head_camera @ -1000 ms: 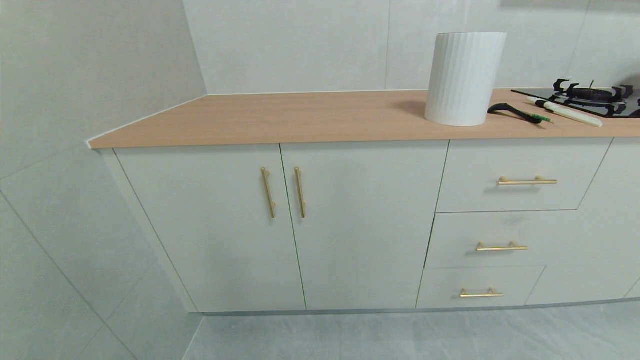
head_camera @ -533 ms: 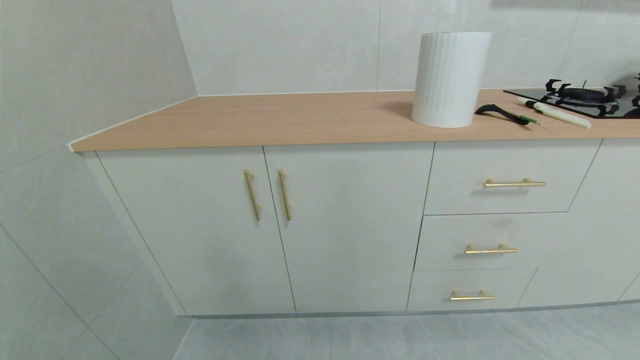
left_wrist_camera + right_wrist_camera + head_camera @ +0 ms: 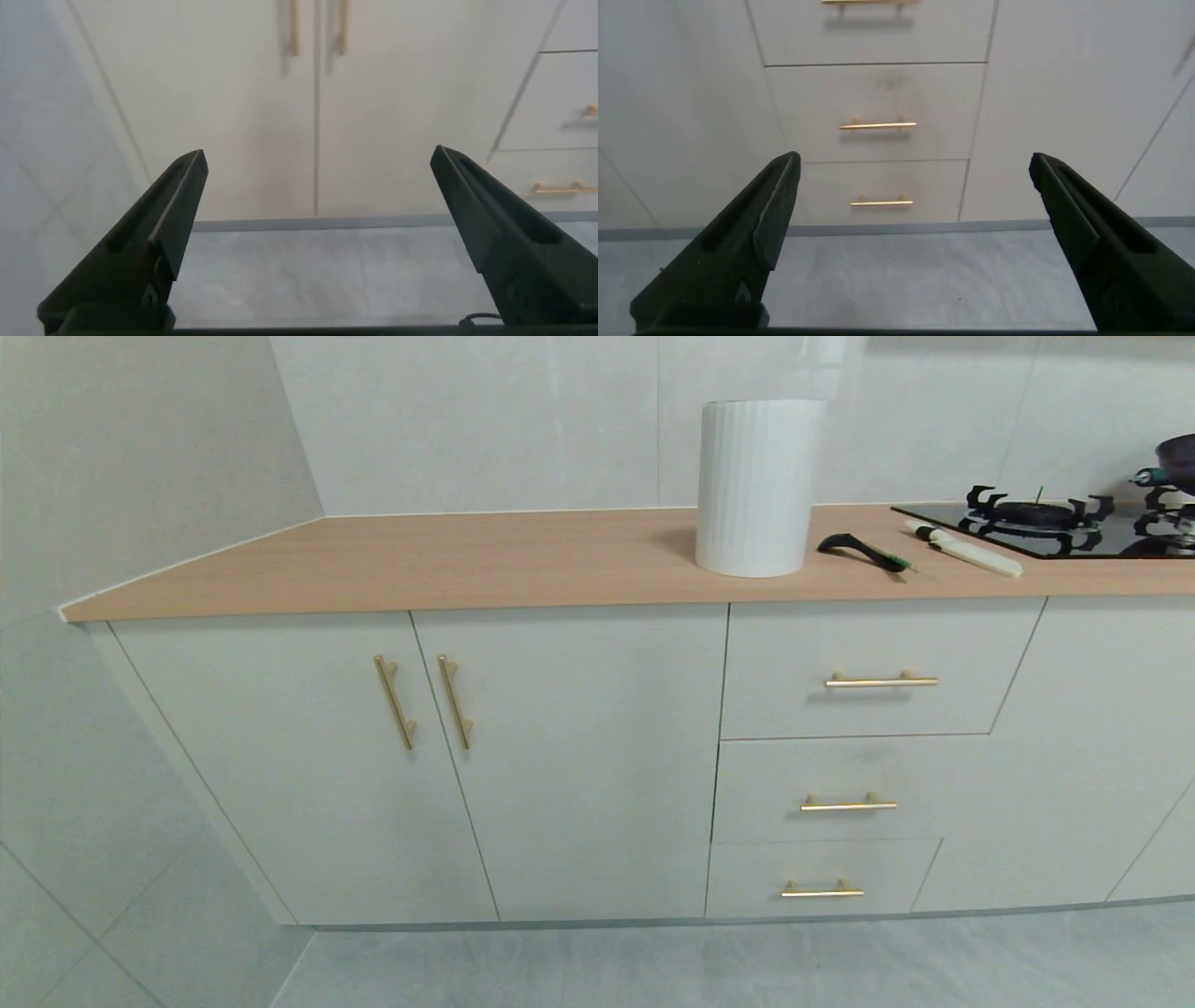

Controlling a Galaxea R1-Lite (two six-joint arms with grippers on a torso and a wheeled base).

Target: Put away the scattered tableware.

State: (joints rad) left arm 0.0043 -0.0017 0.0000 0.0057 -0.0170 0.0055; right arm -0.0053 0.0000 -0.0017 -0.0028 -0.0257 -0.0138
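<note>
Left gripper (image 3: 318, 252): jaws spread wide, nothing held. It hangs low over the floor (image 3: 280, 285), facing the foot of the double cupboard doors (image 3: 392, 112). Right gripper (image 3: 915, 247): also wide open and empty, facing the stack of drawers (image 3: 878, 103).

Cabinet front: every door and drawer is shut. Worktop (image 3: 467, 560) runs above it.

On the worktop, over the top drawer, a white ribbed holder (image 3: 758, 485) stands upright. Just beside it, on the robot's right, a black-handled utensil (image 3: 864, 551) lies flat, apart from the holder. Next along lies a white-handled utensil (image 3: 966, 547), also flat, its far end at the edge of the gas hob (image 3: 1036, 518). The two utensils look close but not touching. A pan (image 3: 1178, 457) sits at the hob's far side.

Judgement: this is the approach, with nothing picked yet. The tableware sits toward the right of the head view, so the base should finish square to the holder and close to the counter. Lift both arms above the worktop lip before closing in, clear of the drawer handles. The right arm looks better placed. Take the black-handled piece first, since it lies nearest the holder. Both pieces are thin and lie flat, so come down low and pinch across the handle, or they may skid. Lower each one into the holder from straight above, because the holder is tall and may tip if its rim is nudged.
</note>
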